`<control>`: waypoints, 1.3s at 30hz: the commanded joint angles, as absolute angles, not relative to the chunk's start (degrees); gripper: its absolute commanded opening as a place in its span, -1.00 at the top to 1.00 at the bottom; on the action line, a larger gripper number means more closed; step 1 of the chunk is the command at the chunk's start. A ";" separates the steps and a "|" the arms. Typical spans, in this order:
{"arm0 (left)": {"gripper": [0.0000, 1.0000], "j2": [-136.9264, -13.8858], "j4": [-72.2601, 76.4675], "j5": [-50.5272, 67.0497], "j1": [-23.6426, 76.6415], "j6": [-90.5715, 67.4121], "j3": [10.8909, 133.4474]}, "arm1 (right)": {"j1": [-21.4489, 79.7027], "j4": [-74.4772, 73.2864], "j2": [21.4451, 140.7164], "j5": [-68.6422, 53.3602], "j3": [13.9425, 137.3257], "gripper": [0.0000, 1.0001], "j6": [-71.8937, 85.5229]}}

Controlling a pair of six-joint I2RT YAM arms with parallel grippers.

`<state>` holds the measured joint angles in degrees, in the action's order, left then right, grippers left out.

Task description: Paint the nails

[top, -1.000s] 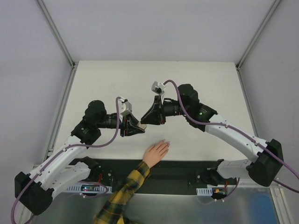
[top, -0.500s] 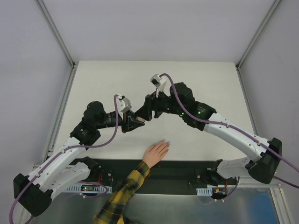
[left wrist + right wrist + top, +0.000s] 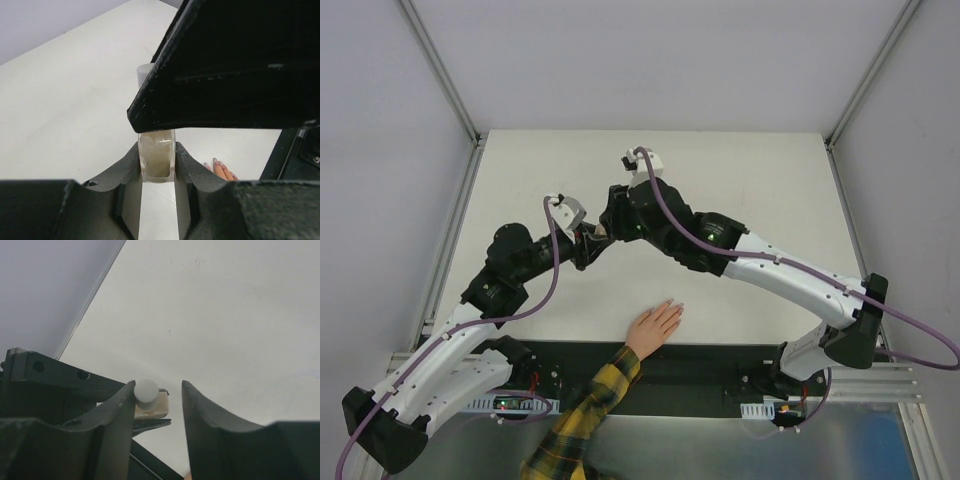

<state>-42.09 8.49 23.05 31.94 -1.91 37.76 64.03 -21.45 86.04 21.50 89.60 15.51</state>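
Observation:
A light-skinned hand [image 3: 655,325] with a yellow-and-black plaid sleeve lies flat at the table's near edge. Its pale pinkish nails [image 3: 674,306] point to the far right. They also show in the left wrist view [image 3: 216,161]. My left gripper [image 3: 590,245] [image 3: 157,149] is shut on a small beige bottle [image 3: 157,157], held tilted above the table. My right gripper [image 3: 609,226] [image 3: 158,386] is open around the bottle's white cap [image 3: 146,391]. Its left finger touches the cap. The right gripper hides the cap in the top view.
The white table [image 3: 750,190] ends in a black strip [image 3: 720,365] at the near edge, beside the hand. Grey walls and metal rails [image 3: 445,80] border the table on the left, far and right sides.
Both grippers have moved left and away from the hand. The right gripper has opened around the bottle's cap. The hand has not moved.

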 commanded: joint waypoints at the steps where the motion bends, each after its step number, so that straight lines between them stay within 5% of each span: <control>1: 1.00 -40.52 11.69 19.95 32.43 -2.37 38.23 | 65.04 -24.43 88.41 28.04 93.95 0.29 16.17; 5: 1.00 -40.52 11.69 20.74 32.52 -2.37 38.32 | 65.30 -24.78 89.73 26.20 94.83 0.45 16.96; 9: 1.00 -40.43 11.86 22.32 32.52 -2.37 38.23 | 65.39 -22.34 87.63 25.23 91.59 0.99 16.53; 13: 1.00 -40.61 13.79 30.92 32.52 -1.93 38.15 | 64.60 -16.89 83.33 21.29 84.14 0.99 12.68; 16: 1.00 -40.43 15.11 40.23 32.43 -2.02 37.71 | 61.80 -10.04 79.73 7.51 79.47 0.99 4.35; 20: 1.00 -41.39 19.58 64.34 32.43 -4.03 37.44 | 53.45 21.49 74.45 -46.86 62.20 1.00 1.72; 21: 1.00 -42.61 20.90 68.25 32.43 -5.26 37.35 | 52.57 23.80 74.36 -50.33 61.70 1.00 3.76; 25: 1.00 -46.40 19.00 74.09 32.26 -6.51 39.28 | 50.36 21.71 73.75 -55.90 61.44 1.00 3.96; 32: 1.00 -45.97 17.32 65.06 29.80 -3.78 38.94 | 49.83 20.40 71.73 -47.15 60.91 1.00 4.92; 34: 1.00 -45.35 15.66 58.75 29.45 -2.12 38.76 | 49.92 14.37 71.19 -38.47 62.65 0.86 5.27; 38: 1.00 -43.51 13.36 47.75 29.44 -0.01 38.50 | 50.71 4.41 70.14 -23.67 66.44 0.01 6.59; 39: 1.00 -42.64 13.10 45.81 29.44 1.13 38.32 | 51.06 2.65 69.61 -20.86 67.23 -0.06 6.50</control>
<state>-45.71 11.25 54.98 29.54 -4.89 36.97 50.00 9.30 72.69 -36.56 62.00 4.84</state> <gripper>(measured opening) 0.252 0.452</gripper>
